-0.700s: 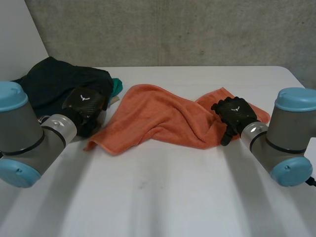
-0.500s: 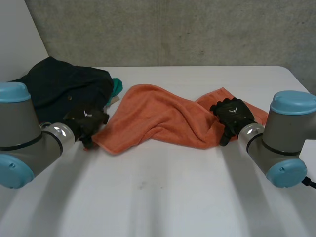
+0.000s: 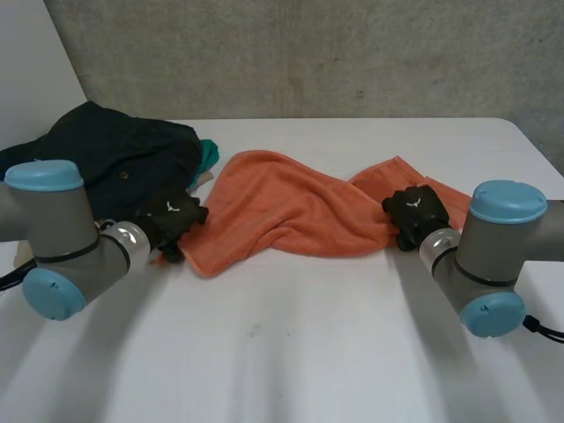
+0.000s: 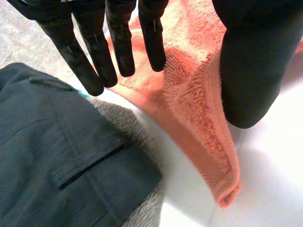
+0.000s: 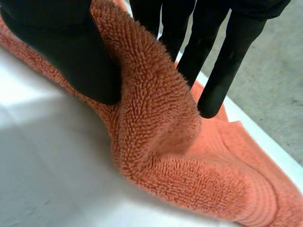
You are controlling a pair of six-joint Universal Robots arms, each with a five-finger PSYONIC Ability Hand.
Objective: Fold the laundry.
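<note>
You have the orange towel [image 3: 291, 207] lying crumpled across the middle of the white table [image 3: 291, 352], with a hand at each end. Your left hand [image 3: 172, 220] sits at the towel's left near corner, just beside the heap of dark garment [image 3: 115, 159] with a bit of green cloth [image 3: 207, 154] poking out behind it. In the left wrist view its fingers [image 4: 120, 42] are straight and spread over the towel's edge, the thumb [image 4: 248, 71] is down on the other side of that edge, and nothing is clamped between them, so the hand is open. A grey cloth [image 4: 128, 137] peeks from under the dark garment there, near the towel's border. Your right hand [image 3: 412, 211] is at the towel's right end. In the right wrist view a raised fold of the terry stands between its thumb [image 5: 71, 52] and its fingers [image 5: 222, 61], pinched from both sides.
</note>
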